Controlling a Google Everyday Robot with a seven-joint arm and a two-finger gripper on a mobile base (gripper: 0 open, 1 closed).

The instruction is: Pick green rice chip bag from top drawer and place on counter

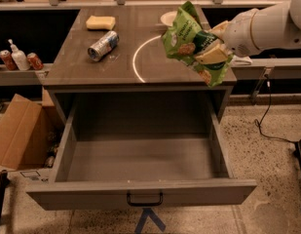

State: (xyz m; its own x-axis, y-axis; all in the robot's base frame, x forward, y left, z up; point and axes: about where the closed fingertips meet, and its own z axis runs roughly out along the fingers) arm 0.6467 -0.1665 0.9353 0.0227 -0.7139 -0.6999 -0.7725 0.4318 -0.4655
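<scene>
The green rice chip bag (186, 35) is up in the air on the right of my view, clamped in the gripper (214, 43) and clear of the top drawer (91, 196). It hangs crumpled and tilted in front of the right side of the counter (77, 67). Its top corner points away from me and its lowest corner reaches down past the counter's front edge. I cannot tell from here how far it sits above the surface.

The top drawer is the biggest thing I see. It is pulled well out toward me, its grey floor and side walls are showing, and the small dark handle (144, 199) sits in the middle of the front panel. Behind it, the counter carries a thin white arc (135, 57), and the bag hides the arc's right part.

The white arm (272, 26) comes in from the right edge. Its tan fingers (213, 56) are closed on the bag, one across the front near the dark logo.

A brown cardboard box (18, 135) leans on the floor left of the drawer.

A silver can (103, 46) lies on its side on the left half of the counter. A yellow sponge (101, 22) sits just behind it, and a white bowl (168, 18) at the back is partly covered by the bag.

On the low shelf at far left, a white pump bottle (18, 60) stands between two red cans (34, 61).
</scene>
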